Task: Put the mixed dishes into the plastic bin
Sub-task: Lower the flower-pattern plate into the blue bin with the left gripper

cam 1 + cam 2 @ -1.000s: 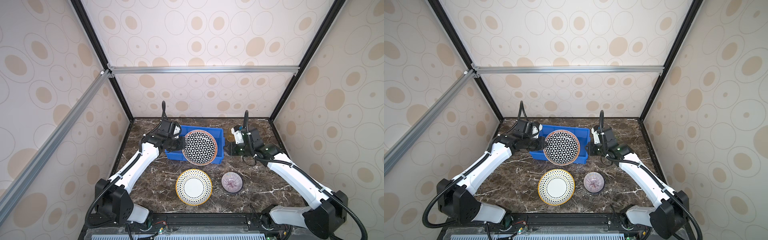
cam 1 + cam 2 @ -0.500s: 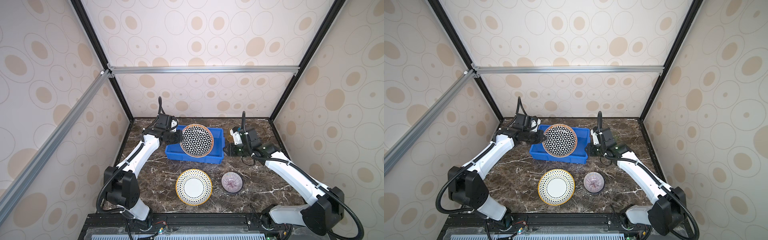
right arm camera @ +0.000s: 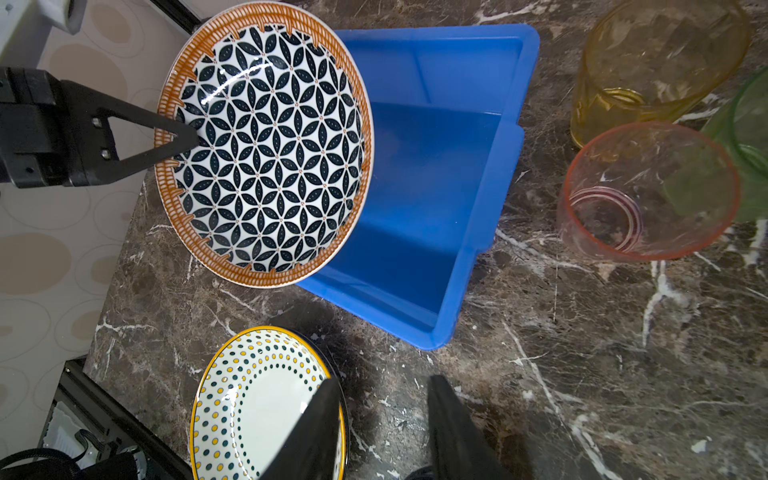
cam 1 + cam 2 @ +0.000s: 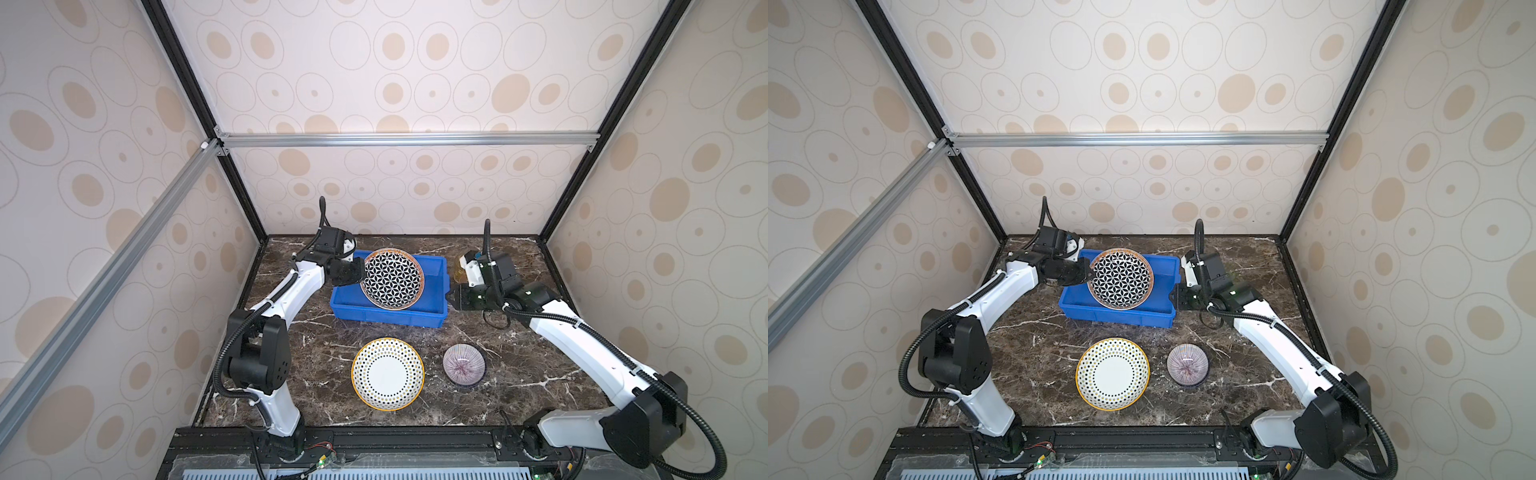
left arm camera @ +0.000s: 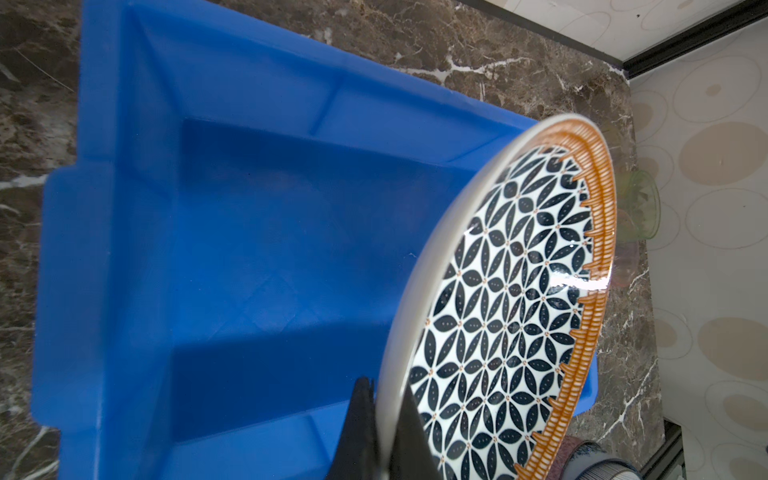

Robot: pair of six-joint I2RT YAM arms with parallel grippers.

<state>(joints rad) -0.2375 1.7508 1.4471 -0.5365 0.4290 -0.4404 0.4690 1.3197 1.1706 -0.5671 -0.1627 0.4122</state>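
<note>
The lattice plate (image 4: 392,279), likely slippery and breakable, is pinched at its rim by the left gripper (image 4: 360,274) above the bin (image 4: 386,318), while the right gripper (image 4: 453,297) is seen half-open and empty.

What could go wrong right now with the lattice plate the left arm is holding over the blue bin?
1. The left gripper pinches the lattice plate only at its rim; tilted like this, it may pivot or slip.
2. Dropped from here, it could hit the rim of the blue bin.
3. The open right gripper hovers near the pink tumbler and might knock it.
</note>
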